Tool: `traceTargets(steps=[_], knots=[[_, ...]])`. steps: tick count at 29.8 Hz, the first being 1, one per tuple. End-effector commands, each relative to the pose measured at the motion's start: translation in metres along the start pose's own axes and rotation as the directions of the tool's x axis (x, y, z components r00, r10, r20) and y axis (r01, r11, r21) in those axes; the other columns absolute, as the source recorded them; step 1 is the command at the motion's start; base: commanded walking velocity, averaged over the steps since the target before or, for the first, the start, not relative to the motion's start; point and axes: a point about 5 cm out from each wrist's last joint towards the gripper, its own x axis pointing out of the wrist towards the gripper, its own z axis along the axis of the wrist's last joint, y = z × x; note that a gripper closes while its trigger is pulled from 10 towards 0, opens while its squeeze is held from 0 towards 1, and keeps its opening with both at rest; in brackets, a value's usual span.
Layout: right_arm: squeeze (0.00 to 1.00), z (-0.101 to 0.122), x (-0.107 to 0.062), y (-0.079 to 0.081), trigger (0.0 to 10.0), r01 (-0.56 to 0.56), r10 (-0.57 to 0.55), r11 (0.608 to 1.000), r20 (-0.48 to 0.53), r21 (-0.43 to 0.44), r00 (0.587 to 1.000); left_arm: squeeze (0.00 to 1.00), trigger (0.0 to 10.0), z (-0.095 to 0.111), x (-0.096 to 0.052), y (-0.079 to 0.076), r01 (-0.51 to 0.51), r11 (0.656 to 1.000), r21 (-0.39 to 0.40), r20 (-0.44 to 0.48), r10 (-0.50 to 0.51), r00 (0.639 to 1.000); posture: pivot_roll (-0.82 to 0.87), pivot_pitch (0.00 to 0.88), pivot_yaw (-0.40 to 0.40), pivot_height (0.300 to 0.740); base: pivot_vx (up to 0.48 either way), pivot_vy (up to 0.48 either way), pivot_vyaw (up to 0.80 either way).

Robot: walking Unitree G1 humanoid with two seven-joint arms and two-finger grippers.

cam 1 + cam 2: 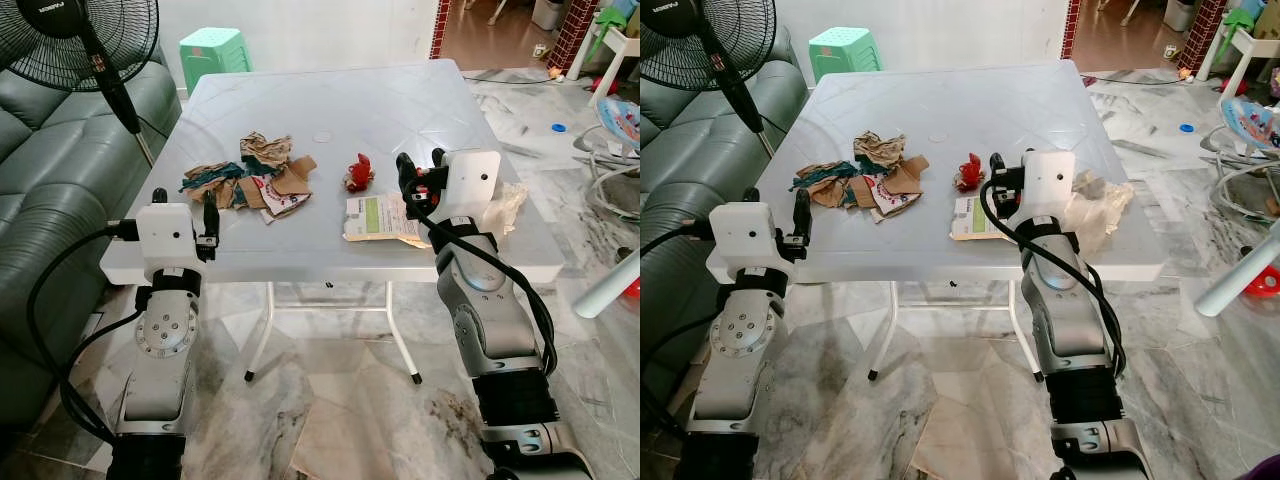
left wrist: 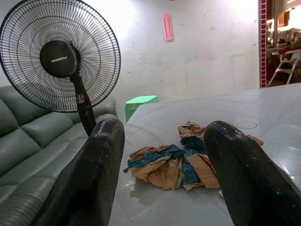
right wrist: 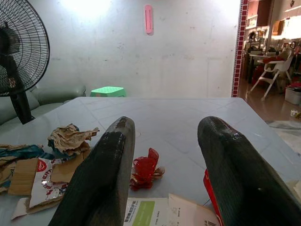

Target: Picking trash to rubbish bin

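Right wrist view shows red wrapper [image 3: 145,174]; left, crumpled paper [image 2: 171,162].

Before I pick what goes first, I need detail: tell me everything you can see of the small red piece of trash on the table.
The red wrapper is a small crumpled scrap, shiny like plastic or foil, with a pale bit at its base. It lies alone on the white table, apart from the cardboard pile on its left, just beyond the printed paper. The right hand, open, points at it without touching.

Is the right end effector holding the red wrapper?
No. The right end effector is open, and the red wrapper lies on the table.
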Motion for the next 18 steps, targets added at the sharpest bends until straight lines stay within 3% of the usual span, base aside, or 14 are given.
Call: traceTargets(steps=[1,8,10,11,18], knots=[[0.0,0.002,0.0,-0.002,10.0,0.012,-0.012,1.0,0.004,0.001,1.0,0.0,10.0,-0.001,0.0,0.002,-0.014,1.0,0.003,-0.006,0.014,1.0,0.01,0.034,0.036,0.74,0.0,0.0,0.0],[0.0,0.002,0.0,-0.002,10.0,0.012,-0.012,1.0,0.004,0.001,1.0,0.0,10.0,-0.001,0.0,0.002,-0.014,1.0,0.003,-0.006,0.014,1.0,0.01,0.034,0.036,0.74,0.0,0.0,0.0],[0.0,0.002,-0.001,-0.002,10.0,0.009,-0.009,1.0,0.001,-0.003,1.0,0.0,10.0,-0.002,-0.001,0.002,-0.014,1.0,0.004,-0.008,0.014,1.0,0.0,0.0,0.0,0.74,0.0,0.0,0.0],[0.0,-0.007,-0.007,0.005,10.0,-0.039,0.039,0.999,-0.023,0.006,0.999,0.0,10.0,-0.006,-0.002,-0.001,-0.014,1.0,-0.015,-0.036,0.013,0.999,0.03,0.035,0.028,0.74,0.0,0.0,0.0],[0.0,-0.011,-0.009,0.008,10.0,-0.061,0.061,0.998,-0.036,0.011,0.997,0.0,10.0,-0.008,-0.003,-0.003,-0.008,1.0,-0.025,-0.048,0.007,0.999,0.03,0.036,0.027,0.74,0.0,0.0,0.0]])
